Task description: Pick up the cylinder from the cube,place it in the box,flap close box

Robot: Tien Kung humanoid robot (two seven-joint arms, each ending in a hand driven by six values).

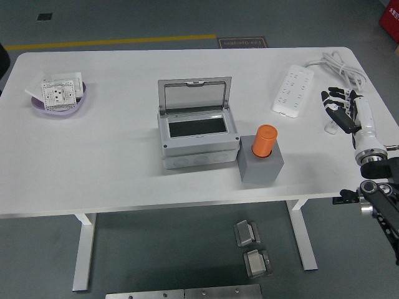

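Table: white, fills most of the view; its near edge runs across the lower third of the picture.
Box: grey, stands at the middle of the table. Its clear flap is raised and leans toward the far side; the dark inside is open to view.
My right arm: comes in over the table's right near corner, well apart from the box.
Power strip: white, lies on the far right, slanted, with its cable looped beyond it toward the far right corner.
Cube: grey, sits just beside the box's right near corner; I cannot tell whether the two touch.
Dish: purple, at the far left, with white socket plates stacked in it.
My right hand: hovers at the right edge, near the power strip's near end. Fingers bent toward the left, relaxed, grasping nothing.
Cylinder: orange, upright on top of the cube, to the right of the box and not yet inside it.
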